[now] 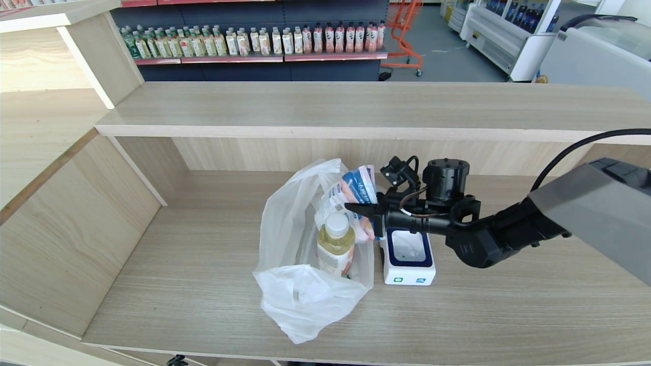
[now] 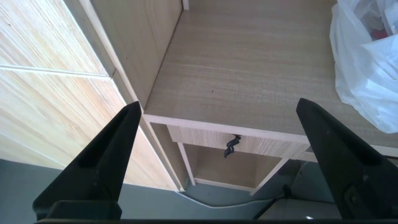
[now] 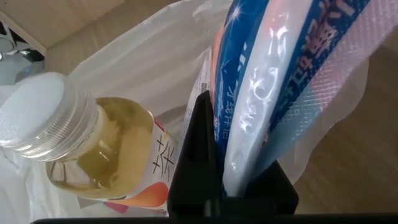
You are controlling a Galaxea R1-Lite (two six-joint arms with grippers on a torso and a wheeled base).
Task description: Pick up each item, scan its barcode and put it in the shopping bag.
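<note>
A white plastic shopping bag (image 1: 295, 264) stands open on the wooden counter, with a bottle of yellow drink (image 1: 335, 244) upright inside it. My right gripper (image 1: 363, 213) is shut on a blue, white and pink flat packet (image 1: 356, 195), holding it over the bag's right side just above the bottle. In the right wrist view the packet (image 3: 292, 87) is pinched between the black fingers (image 3: 199, 155), with the bottle (image 3: 81, 143) beside it. My left gripper (image 2: 217, 162) hangs open and holds nothing, off the counter's front left corner, with the bag (image 2: 367, 56) farther off.
A white and blue barcode scanner (image 1: 408, 255) sits on the counter right of the bag, below my right arm. Wooden walls close the counter at the left and back, with a raised ledge (image 1: 356, 109) behind. Bare counter (image 1: 193, 274) lies left of the bag.
</note>
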